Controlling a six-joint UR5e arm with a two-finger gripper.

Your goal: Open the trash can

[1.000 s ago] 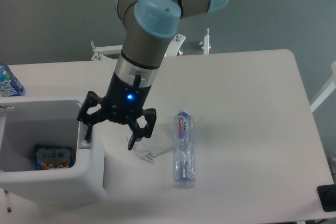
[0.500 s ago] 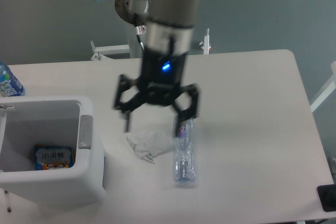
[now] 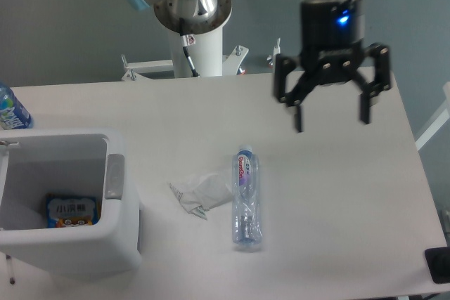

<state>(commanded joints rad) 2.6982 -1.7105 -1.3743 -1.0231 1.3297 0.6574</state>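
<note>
Judged essentially done: trash can (image 3: 119, 247) at the tabletop's (image 3: 337, 244) left edge standing uncovered with a snack packet (image 3: 70, 213) visible inside, end effector (image 3: 330, 114) hovering well right of it, fingers spread wide, gripping nothing, leaving little beyond retreat.
</note>
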